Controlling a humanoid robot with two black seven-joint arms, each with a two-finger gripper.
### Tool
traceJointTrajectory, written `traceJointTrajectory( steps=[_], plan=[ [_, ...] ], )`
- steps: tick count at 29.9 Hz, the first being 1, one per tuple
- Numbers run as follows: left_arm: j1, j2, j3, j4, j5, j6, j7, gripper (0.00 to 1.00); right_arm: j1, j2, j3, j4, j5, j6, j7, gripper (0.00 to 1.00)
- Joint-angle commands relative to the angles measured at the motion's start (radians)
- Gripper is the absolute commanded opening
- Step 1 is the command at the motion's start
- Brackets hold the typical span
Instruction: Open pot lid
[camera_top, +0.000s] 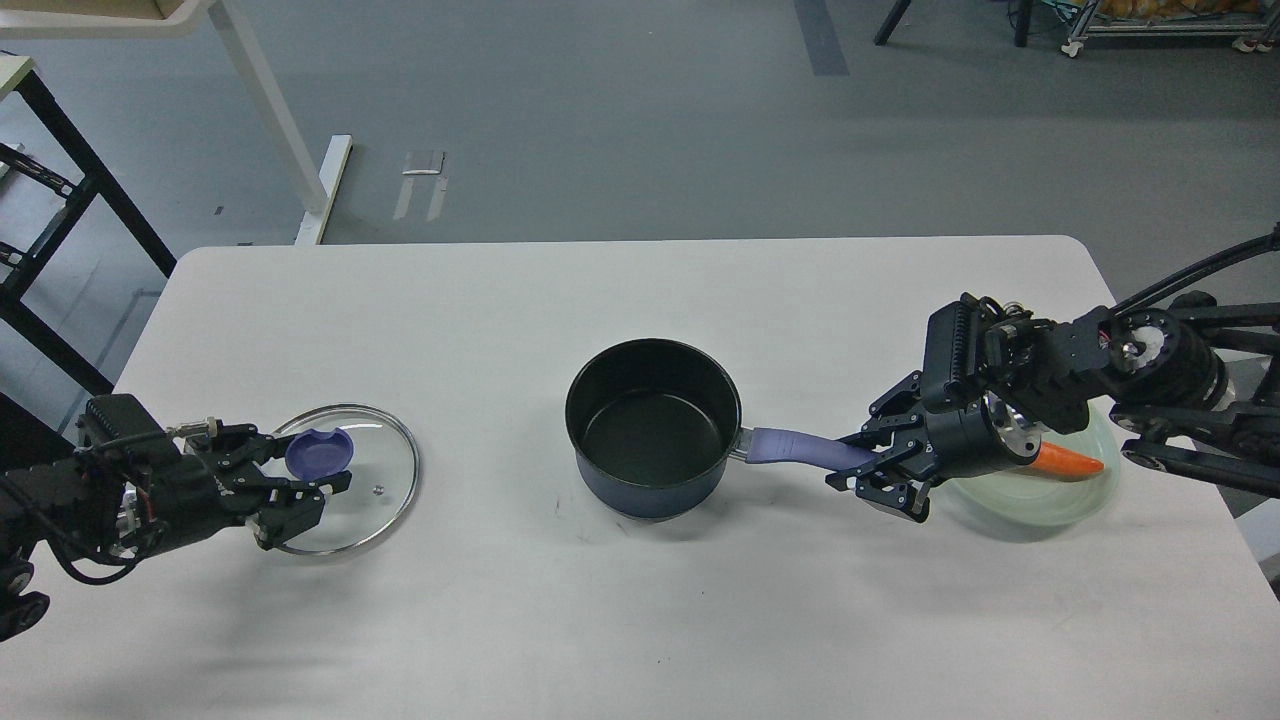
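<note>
The dark blue pot (655, 492) stands uncovered at the table's middle, its purple handle (795, 444) pointing right. The glass lid (385, 462) with a purple knob (318, 451) lies low at the left of the table, well apart from the pot. My left gripper (306, 467) has its fingers around the knob and still grips it. My right gripper (868, 466) is shut on the far end of the pot handle.
A pale green plate (1050, 508) with an orange carrot (1072, 462) lies at the right, partly under my right wrist. The white table (640, 620) has bare room in front and behind the pot. A black rack (40, 220) stands off the left edge.
</note>
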Motion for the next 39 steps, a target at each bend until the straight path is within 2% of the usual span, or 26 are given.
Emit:
traceJointTrajectory(
  steps=[1, 7, 13, 16, 21, 24, 27, 29, 31, 39],
  plan=[
    [0.002, 0.001, -0.001, 0.0, 0.0, 0.0, 0.0, 0.82, 0.0, 0.001, 0.0, 0.0, 0.0, 0.0, 0.0, 0.35],
    [0.0, 0.002, -0.001, -0.006, -0.008, 0.0, 0.0, 0.98, 0.0, 0.001, 0.0, 0.0, 0.0, 0.0, 0.0, 0.35],
    [-0.021, 0.035, -0.019, -0.104, -0.084, -0.02, 0.0, 0.99, 0.0, 0.001, 0.0, 0.0, 0.0, 0.0, 0.0, 0.36],
    [-0.064, 0.086, -0.019, -0.184, -0.23, -0.096, 0.0, 0.99, 0.0, 0.002, 0.0, 0.0, 0.0, -0.001, 0.0, 0.36],
    [-0.194, 0.106, -0.042, -0.225, -0.592, -0.32, 0.0, 0.99, 0.0, 0.001, 0.0, 0.0, 0.0, 0.0, 0.0, 0.39],
    [-0.233, 0.104, -0.075, -0.215, -0.91, -0.42, 0.0, 0.99, 0.0, 0.001, 0.0, 0.0, 0.0, -0.001, 0.0, 0.51],
    [-0.234, 0.106, -0.081, -0.213, -1.161, -0.466, 0.0, 0.99, 0.002, 0.001, 0.0, 0.0, 0.002, -0.001, 0.0, 0.64],
    [-0.234, 0.106, -0.081, -0.201, -1.247, -0.471, 0.0, 0.99, 0.002, -0.001, 0.0, 0.0, 0.008, -0.001, 0.0, 0.78],
    [-0.233, 0.104, -0.081, -0.187, -1.286, -0.471, 0.0, 0.99, 0.003, -0.004, 0.0, 0.0, 0.023, 0.0, 0.0, 0.99],
    [-0.233, 0.104, -0.099, -0.173, -1.342, -0.473, 0.0, 0.99, 0.057, -0.061, 0.012, 0.055, 0.129, 0.0, 0.0, 0.99]
  ],
)
